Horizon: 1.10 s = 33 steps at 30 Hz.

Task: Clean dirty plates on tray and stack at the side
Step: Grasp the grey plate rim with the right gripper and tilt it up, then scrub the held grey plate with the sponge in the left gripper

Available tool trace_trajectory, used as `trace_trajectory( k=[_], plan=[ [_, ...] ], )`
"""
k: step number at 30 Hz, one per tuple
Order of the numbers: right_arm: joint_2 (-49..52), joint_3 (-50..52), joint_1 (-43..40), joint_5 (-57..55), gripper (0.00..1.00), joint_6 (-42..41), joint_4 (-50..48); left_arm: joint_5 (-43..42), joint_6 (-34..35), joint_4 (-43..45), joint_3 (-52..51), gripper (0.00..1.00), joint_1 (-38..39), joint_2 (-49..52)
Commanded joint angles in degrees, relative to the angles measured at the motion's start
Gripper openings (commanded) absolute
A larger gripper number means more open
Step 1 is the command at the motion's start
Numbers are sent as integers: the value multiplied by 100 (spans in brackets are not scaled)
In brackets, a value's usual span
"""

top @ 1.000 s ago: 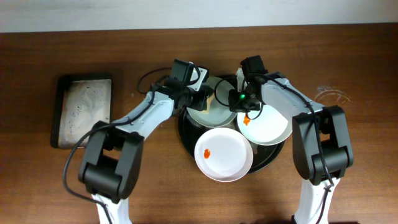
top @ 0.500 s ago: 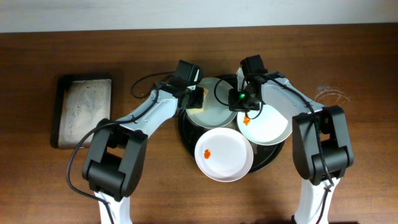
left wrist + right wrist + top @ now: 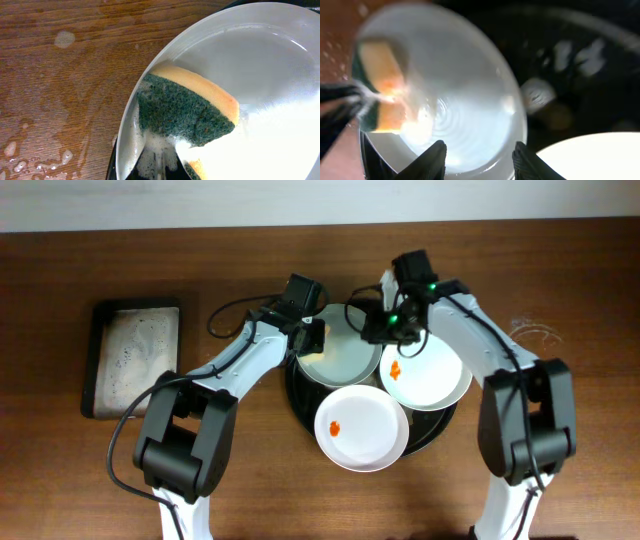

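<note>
Right wrist view blurred throughout; yellow-green sponge (image 3: 380,85) smeared at 9 o'clock; large round black tray (image 3: 300,402) largely hidden under round shallow white plates (image 3: 361,428).

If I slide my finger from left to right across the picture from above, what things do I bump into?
rectangular black tray → sponge → soapy plate → right-hand smeared plate. The front plate is left out, because it overlaps both other plates sideways.
</note>
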<state>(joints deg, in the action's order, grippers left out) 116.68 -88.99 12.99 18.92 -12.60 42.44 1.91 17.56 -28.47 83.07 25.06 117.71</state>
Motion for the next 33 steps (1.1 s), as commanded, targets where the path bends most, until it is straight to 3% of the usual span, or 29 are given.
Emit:
trace_trajectory(
  k=[1, 6, 17, 20, 22, 26, 33],
  plan=[
    [-181, -72, -103, -549, 45, 188, 37, 282, -92, -33, -9, 0, -66, 236],
    [68, 33, -94, -813, 36, 188, 28, 282, -92, -28, -9, 0, -66, 236],
    [752, 33, -20, 72, 33, 518, -205, 227, -92, 101, -9, 0, -66, 236],
    [874, 33, -15, 361, 25, 529, -308, 166, -90, 138, -9, 0, -66, 236],
    [844, 26, -35, 358, 4, 529, -299, 20, -92, 170, -9, 0, -66, 236],
    [466, 24, -111, 313, 4, 527, -258, -328, -92, 227, -9, 0, -55, 236],
    [-442, 15, -101, -1121, 4, 332, 278, -704, -96, 350, -7, 0, 85, 234]
  ],
)
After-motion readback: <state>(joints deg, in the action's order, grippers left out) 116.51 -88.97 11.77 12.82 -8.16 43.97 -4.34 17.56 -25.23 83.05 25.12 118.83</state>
